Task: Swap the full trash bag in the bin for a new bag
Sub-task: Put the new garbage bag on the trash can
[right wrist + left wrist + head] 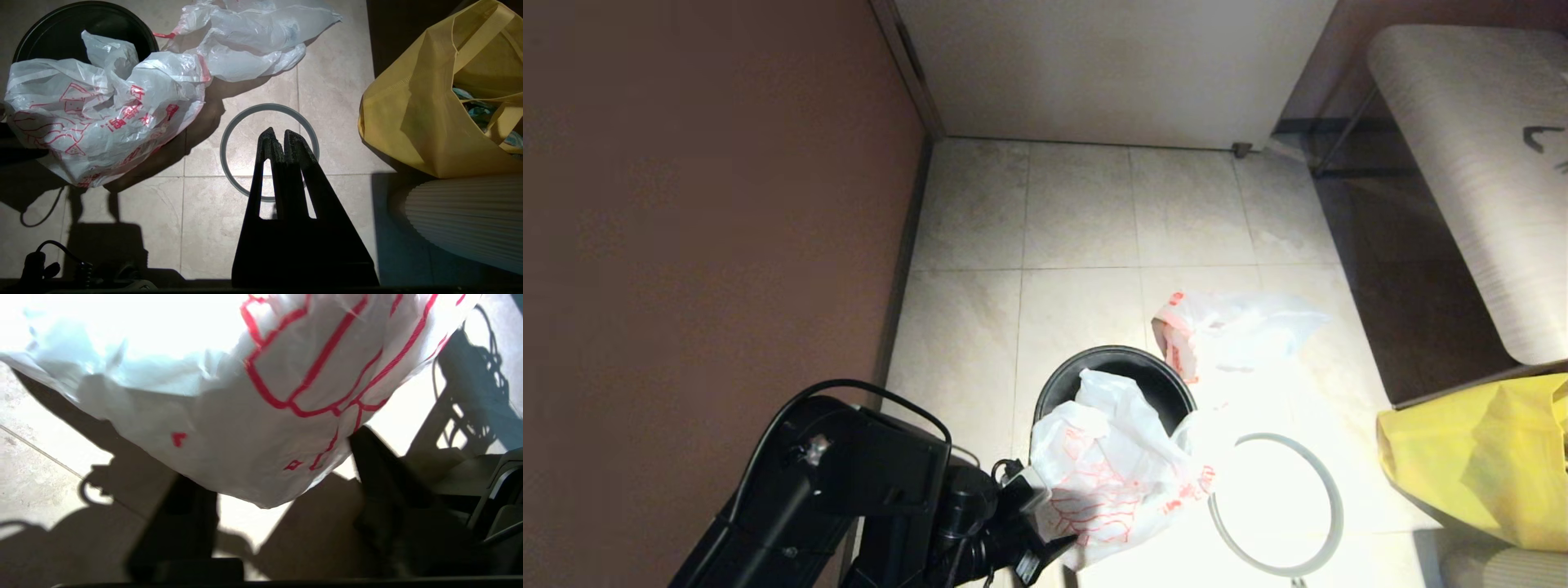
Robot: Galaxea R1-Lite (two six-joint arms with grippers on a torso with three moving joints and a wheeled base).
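The black bin (1152,382) (57,22) stands on the tiled floor. The new bag (1103,482) (94,110) (229,428), thin and white with red print, is draped over the bin's near rim and spills outside. My left gripper (1044,519) (273,457) is open at the bag's lower edge, which hangs between the spread fingers. The full trash bag (1233,327) (253,41) lies on the floor just beyond the bin to the right. The grey hoop (1339,510) (269,106) lies flat on the floor right of the bin. My right gripper (276,132) is shut above it.
A big yellow bag (1478,457) (412,106) stands at the right, next to a ribbed white object (466,220). A brown wall (703,204) runs along the left. A pale bench (1478,163) is at the far right.
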